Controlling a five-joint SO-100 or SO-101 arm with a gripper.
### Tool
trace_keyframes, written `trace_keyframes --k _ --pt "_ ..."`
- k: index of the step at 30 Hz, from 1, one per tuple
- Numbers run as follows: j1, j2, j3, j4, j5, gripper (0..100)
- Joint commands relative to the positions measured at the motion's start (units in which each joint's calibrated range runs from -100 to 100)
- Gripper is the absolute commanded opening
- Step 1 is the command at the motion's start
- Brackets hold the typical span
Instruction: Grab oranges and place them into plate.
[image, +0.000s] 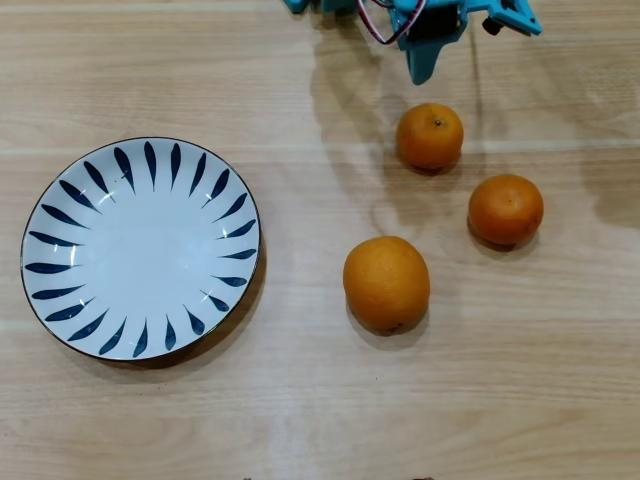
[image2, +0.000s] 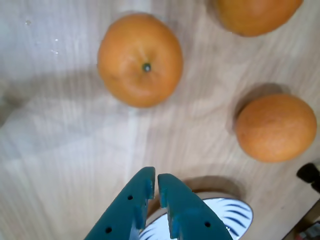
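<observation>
Three oranges lie on the wooden table (image: 300, 420), none of them on the plate (image: 50, 215), and I count one plate only. Taking the plate as the mark in the overhead view, all three fruit sit well off to its right: the large orange (image: 386, 283) is the nearest to it, level with its lower half; a small orange (image: 429, 135) lies further right and higher, about level with the plate's top rim; the other small orange (image: 505, 209) is the farthest from the plate, level with its middle. The three are apart from each other, none touching. The plate has nothing on it. One teal gripper (image2: 155, 186) hangs above the table beyond the upper small orange, holding nothing; in the wrist view its two fingers stand nearly together, only a thin slit between the tips.
</observation>
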Motion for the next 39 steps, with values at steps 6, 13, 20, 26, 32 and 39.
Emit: trace_keyframes --k 6,13,20,26,32,39 --pt "-2.30 2.76 -6.16 -0.65 -4.25 2" --pt "-2.95 2.85 -5.89 -0.22 -11.41 3" --pt "-5.21 2.76 -5.89 0.12 -11.67 25" --pt "-6.42 2.76 -5.62 -0.31 -11.67 42" --pt "-6.42 2.09 -7.25 -1.34 -15.96 45" --pt "-6.74 3.02 -4.35 0.21 -35.93 45"
